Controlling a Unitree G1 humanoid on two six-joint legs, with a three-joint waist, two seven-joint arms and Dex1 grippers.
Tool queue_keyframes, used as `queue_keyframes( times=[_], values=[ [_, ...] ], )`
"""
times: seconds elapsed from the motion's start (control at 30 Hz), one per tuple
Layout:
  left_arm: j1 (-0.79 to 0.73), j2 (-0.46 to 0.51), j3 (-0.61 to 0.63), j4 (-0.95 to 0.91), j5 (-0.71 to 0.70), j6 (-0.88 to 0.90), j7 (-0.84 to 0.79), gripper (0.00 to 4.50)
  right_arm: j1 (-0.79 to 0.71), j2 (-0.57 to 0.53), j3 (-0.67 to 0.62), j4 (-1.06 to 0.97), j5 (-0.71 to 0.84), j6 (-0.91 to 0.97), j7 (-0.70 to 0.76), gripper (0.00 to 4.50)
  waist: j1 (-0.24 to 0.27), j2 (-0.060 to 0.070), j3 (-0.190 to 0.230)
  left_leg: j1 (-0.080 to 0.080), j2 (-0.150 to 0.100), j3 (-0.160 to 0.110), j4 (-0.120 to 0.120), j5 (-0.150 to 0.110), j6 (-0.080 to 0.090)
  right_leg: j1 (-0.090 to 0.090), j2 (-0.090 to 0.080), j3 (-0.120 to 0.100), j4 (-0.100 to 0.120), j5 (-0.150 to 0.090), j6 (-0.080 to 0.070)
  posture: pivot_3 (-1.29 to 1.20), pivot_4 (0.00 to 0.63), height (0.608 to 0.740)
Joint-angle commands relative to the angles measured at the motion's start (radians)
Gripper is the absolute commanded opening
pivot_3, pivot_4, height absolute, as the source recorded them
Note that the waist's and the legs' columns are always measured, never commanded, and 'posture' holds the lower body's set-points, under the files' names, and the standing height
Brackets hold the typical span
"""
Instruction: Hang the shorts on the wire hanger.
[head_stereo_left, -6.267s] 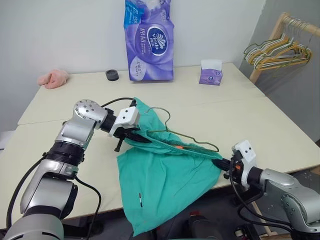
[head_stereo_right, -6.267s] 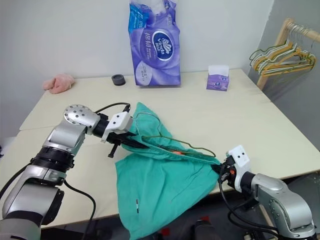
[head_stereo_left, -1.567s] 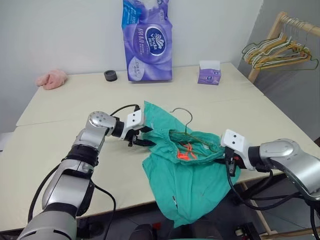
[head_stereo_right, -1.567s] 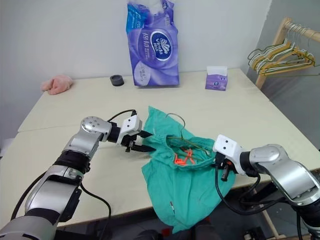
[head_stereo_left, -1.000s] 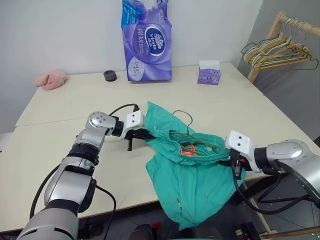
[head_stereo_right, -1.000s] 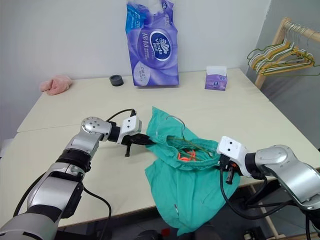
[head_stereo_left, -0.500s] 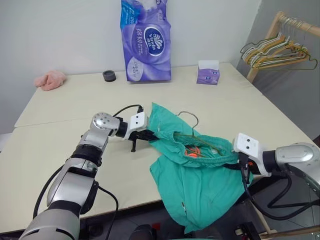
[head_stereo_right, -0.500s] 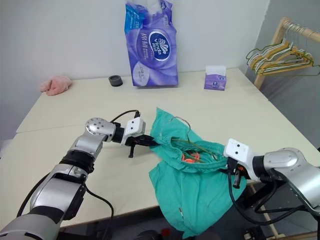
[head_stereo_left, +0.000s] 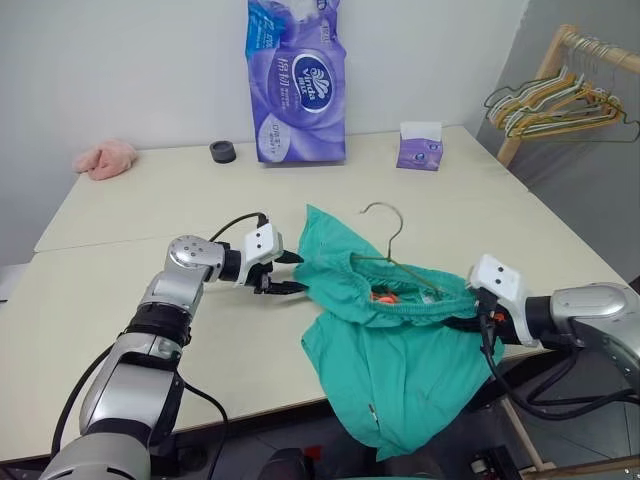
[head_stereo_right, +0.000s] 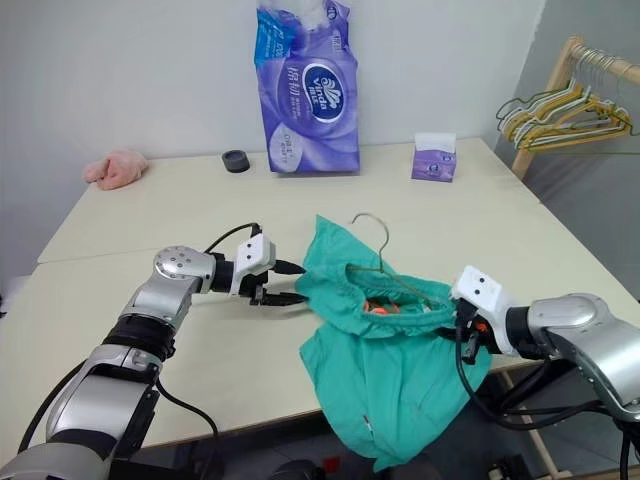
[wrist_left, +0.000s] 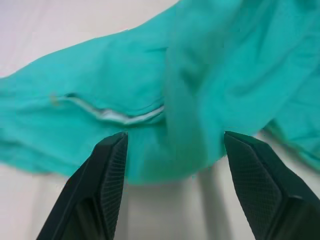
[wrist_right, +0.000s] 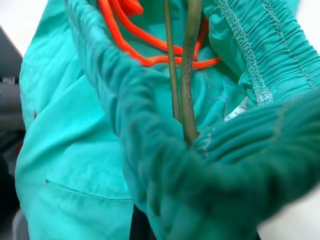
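Gripping the shorts (head_stereo_left: 400, 340) at the right end of the waistband, the right gripper (head_stereo_left: 478, 322) sits at right centre of the head view, fingers buried in fabric and closed on the cloth. In its wrist view the gathered waistband arches across the front, two thin strands of the hanger (wrist_right: 187, 75) run up through it, and an orange drawstring (wrist_right: 145, 47) loops inside the opening.

Left gripper (head_stereo_left: 288, 272) at centre left, fingers spread, nothing between them; tips just beside the left edge of the shorts. Its wrist view shows both black fingers (wrist_left: 107, 185) apart with teal cloth lying past them on the table.

One pair of shorts, centre of frame, waistband held open, legs spilling over the near table edge. One wire hanger threaded in the waistband, hook (head_stereo_left: 385, 212) standing up above the cloth.

Table (head_stereo_left: 120, 210): two pale tops butted together.

Far edge, counted:
- one tall purple pack of tissue rolls (head_stereo_left: 296, 80), upper centre, round logo with writing I cannot read
- one small purple tissue box (head_stereo_left: 420, 146), white tissue sticking out
- one small black ring (head_stereo_left: 224, 151)
- one pink cloth lump (head_stereo_left: 105, 158), upper left

Upper right: one wooden rack (head_stereo_left: 545, 65) holding a bunch of hangers (head_stereo_left: 555, 105); count not clear.
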Motion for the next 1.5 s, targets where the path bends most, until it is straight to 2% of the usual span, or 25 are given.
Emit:
queue_keyframes(
  times=[0.03, 0.2, 0.33, 0.47, 0.6, 0.73, 0.83, 0.93, 1.1, 1.13, 1.33, 1.5],
  values=[
    [-0.054, -0.014, 0.077, -0.028, -0.068, 0.049, 0.03, 3.07, 0.019, 0.01, -0.111, -0.024, 0.078, 0.119, -0.038, 0.0, 0.003, 0.0, 0.0, 0.0, 0.0, 0.0, 0.0, 0.0, 0.0, 0.0, 0.0, 0.0, 0.0, 0.0, 0.0, -0.22, 0.03, 0.74],
    [0.001, -0.025, 0.12, -0.267, -0.201, 0.349, 0.019, 3.07, 0.076, 0.103, -0.31, -0.054, 0.174, 0.322, -0.139, 0.0, -0.002, 0.0, -0.001, 0.0, 0.0, 0.0, 0.0, 0.0, 0.0, 0.0, 0.0, 0.0, 0.0, 0.0, 0.0, -0.23, 0.042, 0.74],
    [0.079, -0.045, 0.094, -0.609, -0.334, 0.626, 0.048, 3.07, 0.164, 0.185, -0.531, -0.139, 0.211, 0.441, -0.202, 0.0, 0.001, 0.002, -0.002, 0.0, 0.0, 0.0, 0.0, 0.0, 0.0, 0.0, 0.0, 0.0, 0.0, 0.0, 0.0, -0.23, 0.05, 0.74],
    [0.113, -0.039, 0.057, -0.812, -0.416, 0.788, 0.06, 3.07, 0.206, 0.241, -0.693, -0.197, 0.216, 0.547, -0.246, 0.0, -0.002, 0.003, -0.002, 0.0, 0.0, 0.0, 0.0, 0.0, 0.0, 0.001, 0.0, 0.001, 0.001, 0.0, 0.0, -0.27, 0.065, 0.74],
    [0.084, -0.07, 0.023, -0.864, -0.416, 0.77, 0.081, 3.07, 0.262, 0.26, -0.815, -0.208, 0.222, 0.564, -0.332, 0.0, -0.008, 0.01, -0.005, 0.002, 0.0, 0.001, -0.001, -0.001, 0.001, 0.003, 0.001, 0.001, 0.0, -0.001, 0.001, -0.31, 0.075, 0.74],
    [0.031, -0.136, -0.031, -0.816, -0.301, 0.609, 0.162, 3.07, 0.28, 0.247, -0.916, -0.191, 0.245, 0.564, -0.433, 0.0, -0.018, 0.01, -0.004, 0.002, -0.001, 0.002, -0.001, -0.001, 0.002, 0.004, 0.004, 0.002, -0.001, -0.003, 0.005, -0.34, 0.082, 0.74],
    [0.001, -0.185, -0.072, -0.79, -0.236, 0.502, 0.194, 3.07, 0.243, 0.212, -0.989, -0.123, 0.239, 0.564, -0.527, 0.0, -0.028, 0.011, -0.004, 0.002, -0.001, 0.004, -0.001, -0.002, 0.003, 0.004, 0.006, 0.004, -0.002, -0.003, 0.005, -0.35, 0.09, 0.74],
    [-0.017, -0.236, -0.126, -0.803, -0.211, 0.441, 0.189, 3.07, 0.188, 0.124, -1.052, 0.005, 0.181, 0.564, -0.609, 0.0, -0.046, 0.015, -0.002, 0.002, -0.001, 0.01, -0.001, -0.004, 0.007, 0.004, 0.006, 0.009, -0.003, -0.003, 0.005, -0.36, 0.105, 0.74],
    [-0.038, -0.327, -0.191, -0.799, -0.175, 0.384, 0.212, 3.07, 0.047, -0.04, -1.062, 0.255, 0.1, 0.564, -0.685, 0.0, -0.074, 0.019, 0.003, 0.003, -0.002, 0.022, -0.001, -0.008, 0.013, 0.004, 0.007, 0.021, -0.005, -0.005, 0.01, -0.36, 0.12, 0.74],
    [-0.043, -0.34, -0.199, -0.794, -0.167, 0.376, 0.218, 3.07, 0.024, -0.07, -1.05, 0.296, 0.085, 0.564, -0.686, 0.0, -0.08, 0.019, 0.004, 0.004, -0.002, 0.024, -0.001, -0.009, 0.015, 0.004, 0.007, 0.024, -0.005, -0.007, 0.015, -0.36, 0.12, 0.74],
    [-0.079, -0.414, -0.215, -0.771, -0.157, 0.372, 0.248, 3.07, -0.147, -0.23, -0.908, 0.58, -0.021, 0.502, -0.672, 0.0, -0.115, 0.033, 0.02, 0.004, -0.001, 0.033, -0.002, -0.012, 0.02, 0.005, 0.008, 0.032, -0.014, -0.005, 0.023, -0.36, 0.151, 0.74],
    [-0.093, -0.433, -0.223, -0.755, -0.144, 0.356, 0.254, 3.07, -0.251, -0.314, -0.792, 0.869, -0.099, 0.391, -0.645, 0.0, -0.136, 0.035, 0.041, 0.005, -0.001, 0.041, -0.002, -0.014, 0.024, 0.005, 0.008, 0.039, -0.016, -0.004, 0.027, -0.35, 0.172, 0.74]
  ],
)
